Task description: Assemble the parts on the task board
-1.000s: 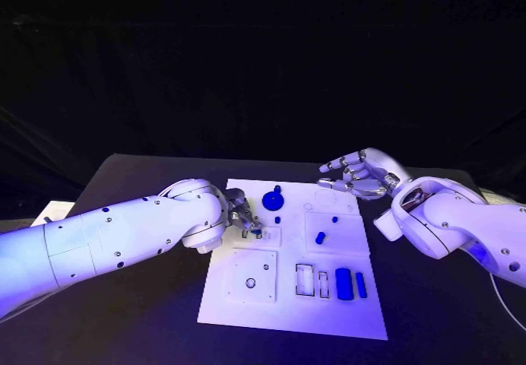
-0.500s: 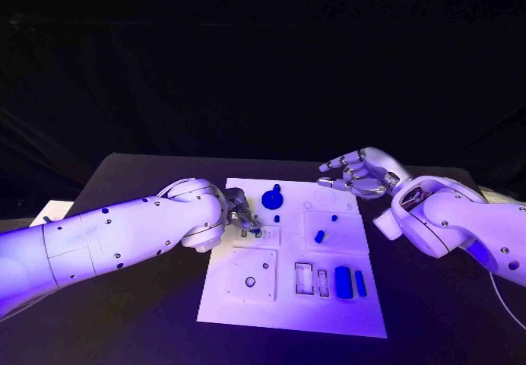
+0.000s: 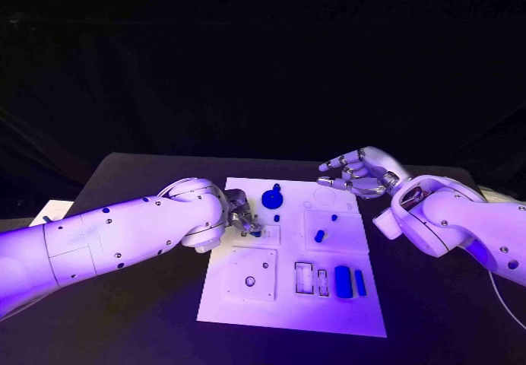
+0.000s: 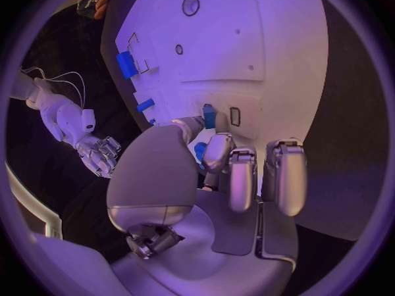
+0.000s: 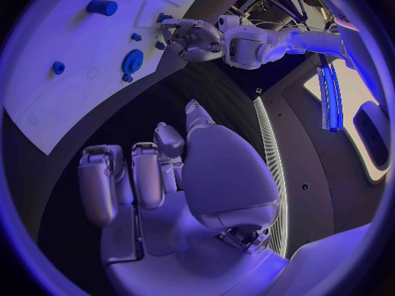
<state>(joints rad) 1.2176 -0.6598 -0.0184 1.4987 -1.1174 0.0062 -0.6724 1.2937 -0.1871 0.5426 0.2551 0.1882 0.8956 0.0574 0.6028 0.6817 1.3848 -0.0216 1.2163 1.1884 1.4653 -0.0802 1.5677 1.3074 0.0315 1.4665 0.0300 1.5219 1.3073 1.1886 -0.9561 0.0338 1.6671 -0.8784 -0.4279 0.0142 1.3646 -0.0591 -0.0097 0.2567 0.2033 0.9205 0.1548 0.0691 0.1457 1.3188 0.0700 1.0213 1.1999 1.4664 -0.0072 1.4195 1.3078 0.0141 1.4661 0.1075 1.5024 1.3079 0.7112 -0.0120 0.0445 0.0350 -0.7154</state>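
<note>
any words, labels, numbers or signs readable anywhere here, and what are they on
None can be read.
The task board carries only outlined shapes and holes, no lettering.
The blue parts are unmarked.
The left hand and right hand show no brand or number.

A black table (image 3: 131,304) — dark backdrop (image 3: 263,76) behind, pale sheet (image 3: 55,211) off its edge.

Task board (image 3: 287,304) mid-table; left hand (image 3: 242,215) over its left edge, right hand (image 3: 359,173) beyond its far-right corner.
</note>
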